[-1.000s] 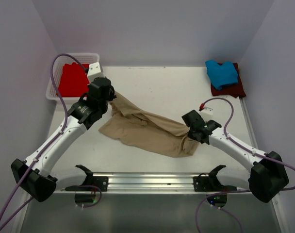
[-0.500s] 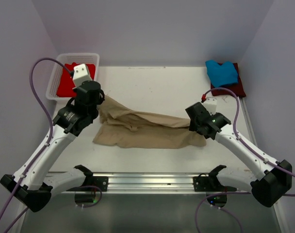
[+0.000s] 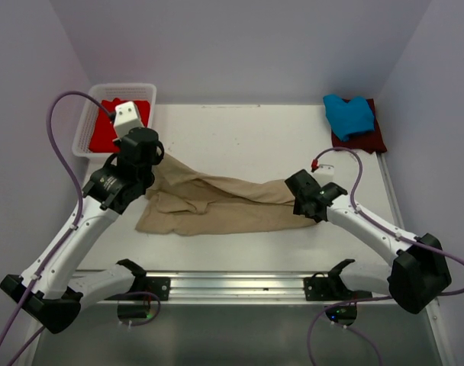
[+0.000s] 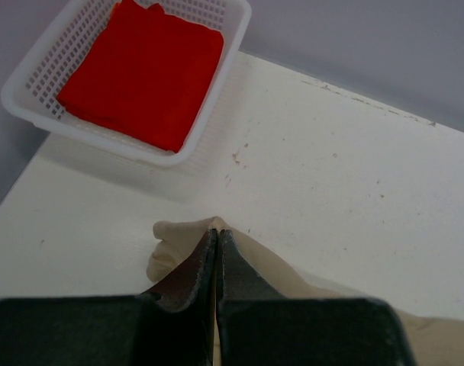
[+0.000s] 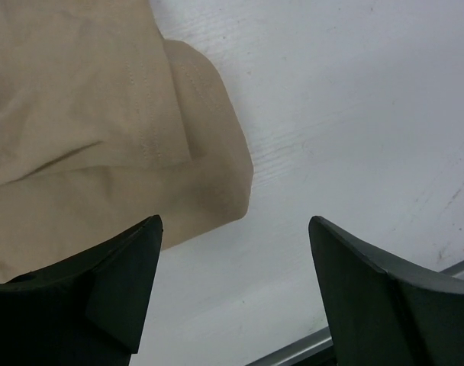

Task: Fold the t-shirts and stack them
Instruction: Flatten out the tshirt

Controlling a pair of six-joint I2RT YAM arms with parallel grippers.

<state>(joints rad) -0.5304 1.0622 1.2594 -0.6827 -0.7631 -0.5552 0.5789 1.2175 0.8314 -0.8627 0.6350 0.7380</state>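
The tan t-shirt (image 3: pixel 217 204) lies rumpled across the middle of the table (image 3: pixel 255 137), between the two arms. The left jaws are clamped together on its left corner; the right jaws stand apart over its right edge

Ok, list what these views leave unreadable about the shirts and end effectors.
Top view: the blue t-shirt covers most of the maroon t-shirt; its folds unreadable.
Left wrist view: the frame edge cuts off the red t-shirt.
Top view: the tan t-shirt has both ends hidden under the left arm and right arm.
Right wrist view: the right end effector is open; cloth contact unclear.
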